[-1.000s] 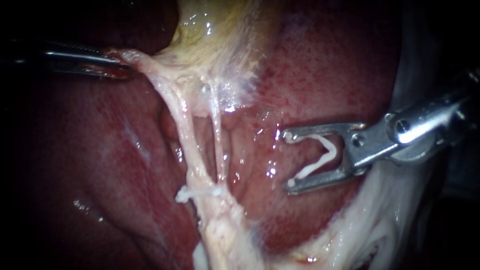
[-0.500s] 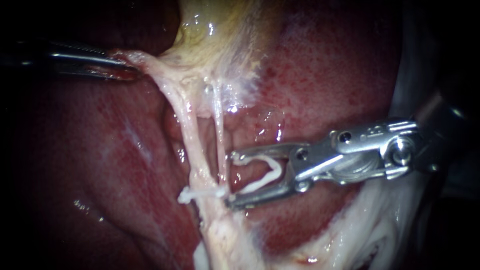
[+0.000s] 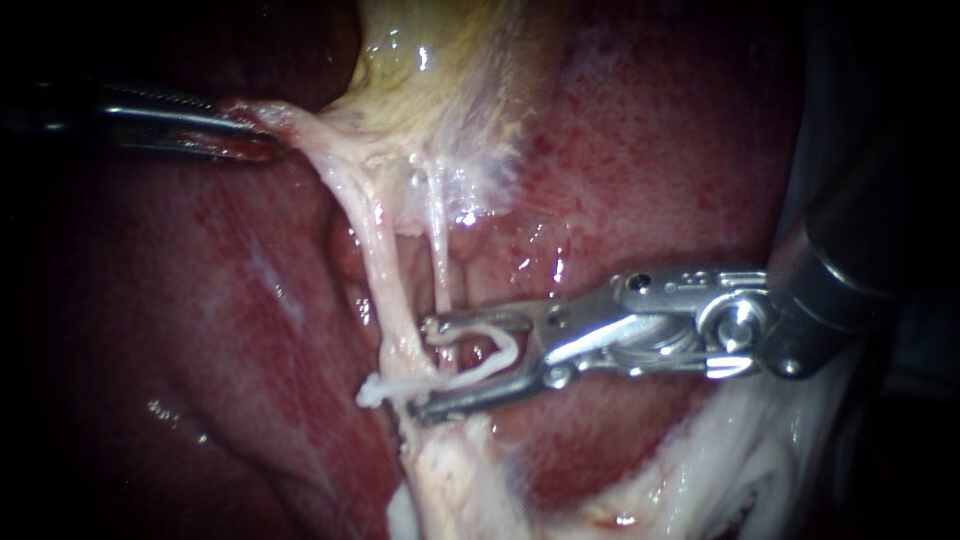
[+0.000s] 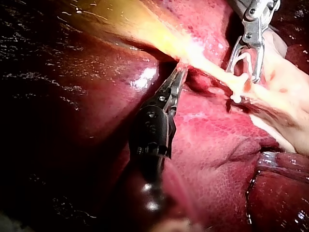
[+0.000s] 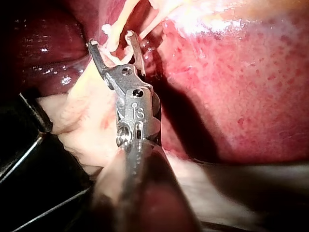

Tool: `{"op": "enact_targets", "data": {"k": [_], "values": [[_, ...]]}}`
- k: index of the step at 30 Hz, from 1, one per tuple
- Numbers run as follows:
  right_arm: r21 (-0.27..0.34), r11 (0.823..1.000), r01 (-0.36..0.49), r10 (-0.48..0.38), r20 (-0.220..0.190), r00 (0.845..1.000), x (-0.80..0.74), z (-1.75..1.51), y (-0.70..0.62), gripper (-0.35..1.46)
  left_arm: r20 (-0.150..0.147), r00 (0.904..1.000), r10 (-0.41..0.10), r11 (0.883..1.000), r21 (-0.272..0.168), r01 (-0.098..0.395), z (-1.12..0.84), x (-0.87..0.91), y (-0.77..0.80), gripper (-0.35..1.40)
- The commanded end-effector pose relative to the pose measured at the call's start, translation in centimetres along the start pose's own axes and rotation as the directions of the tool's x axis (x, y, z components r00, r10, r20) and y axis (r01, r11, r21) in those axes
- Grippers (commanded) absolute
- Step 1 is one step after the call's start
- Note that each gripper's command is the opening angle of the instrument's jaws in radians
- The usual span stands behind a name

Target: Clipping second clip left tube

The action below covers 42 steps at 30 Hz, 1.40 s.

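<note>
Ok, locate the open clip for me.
The open clip sits mid endoscope view in the right tool, in front of the thin tube, just above the shut clip.

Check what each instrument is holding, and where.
Left instrument grips the pale tissue by its stretched tip; right instrument holds a clip by both legs, one per jaw.

Surgical lab — exposed liver (image 3: pixel 660 150), gallbladder (image 3: pixel 440 70)

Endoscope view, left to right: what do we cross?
left instrument holding tissue → left tube → right instrument carrying a clip. Right tube and placed clip overlap these; left out.
</note>
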Motion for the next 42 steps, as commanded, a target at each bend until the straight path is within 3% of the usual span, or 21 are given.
{"op": "enact_targets", "data": {"k": [1,11,17,26,30,36,42], "values": [[0.001,1.000,0.001,-0.001,0.002,1.000,0.00,0.00,0.01,0.48,0.000,1.0000,0.000,1.000,0.000,0.000,0.00,0.00,0.00,-0.35],[0.034,0.999,-0.029,0.029,-0.002,1.000,0.01,0.14,0.10,0.48,0.000,1.0000,0.000,1.000,0.000,0.000,-0.01,0.00,0.00,-0.35],[0.102,0.993,-0.057,0.061,-0.039,0.997,0.06,0.30,0.12,0.47,0.000,1.0000,0.000,1.000,0.000,0.000,-0.01,0.00,0.00,-0.35],[0.143,0.985,-0.095,0.109,-0.090,0.990,0.16,0.47,0.12,0.48,0.000,1.0000,-0.001,1.000,0.001,0.001,0.01,0.01,0.00,-0.35],[0.167,0.980,-0.111,0.132,-0.117,0.984,0.19,0.49,0.03,0.48,0.000,1.0000,0.000,1.000,0.001,0.000,0.01,0.00,0.00,-0.35],[0.179,0.977,-0.114,0.135,-0.110,0.985,0.24,0.52,-0.18,0.46,0.000,1.0000,0.000,1.000,0.000,0.000,0.01,0.00,0.00,-0.35],[0.186,0.976,-0.113,0.136,-0.111,0.985,0.29,0.51,-0.25,0.42,0.000,1.0000,0.000,1.000,0.000,0.000,0.00,0.00,-0.01,-0.35]]}}
